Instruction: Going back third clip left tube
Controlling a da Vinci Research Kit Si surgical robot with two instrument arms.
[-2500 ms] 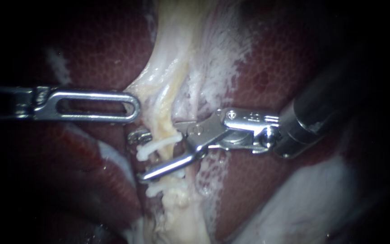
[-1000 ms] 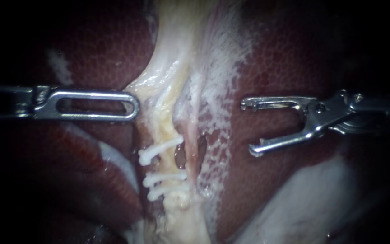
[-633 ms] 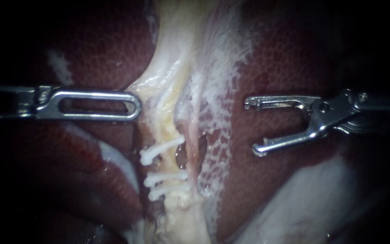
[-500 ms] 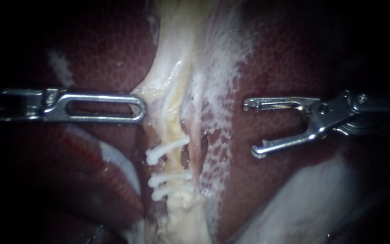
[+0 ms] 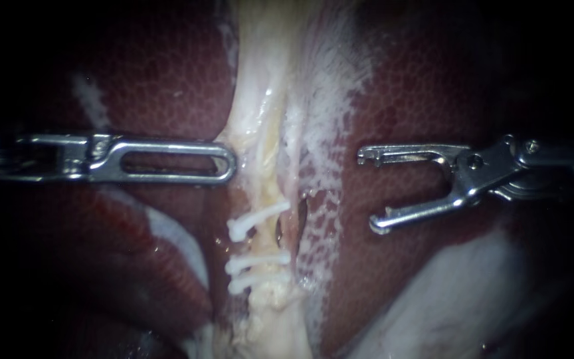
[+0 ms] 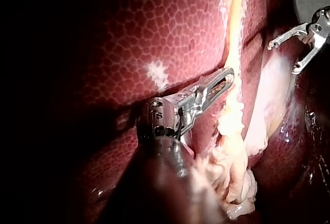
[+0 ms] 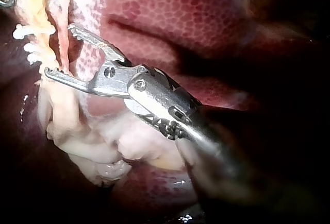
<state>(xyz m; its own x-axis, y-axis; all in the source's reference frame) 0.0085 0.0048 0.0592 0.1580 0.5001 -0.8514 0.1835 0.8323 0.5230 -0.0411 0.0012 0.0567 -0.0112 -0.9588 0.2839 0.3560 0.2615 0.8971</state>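
Dark red, honeycomb-patterned liver on every side, split down the middle by a pale yellowish left tube. Across that tube, three small white plastic clips: one higher up, two close together lower down, all seated and touched by no instrument. Reads as clipping done, third clip included, though the lowest blurs into pale tissue and cannot be judged for seat.

Well apart from the tube, out toward the liver's right edge, the silver hook-tipped right instrument: spread wide, empty, no clip loaded, nothing gripped. Counts, on that layout, as most of the retreat made. Left to do, at a guess, only more clearance back along its own shaft line.

On the tube's other flank, the silver slotted left instrument: closed flat, gripping the tissue at the tube's pale side just above the top clip.
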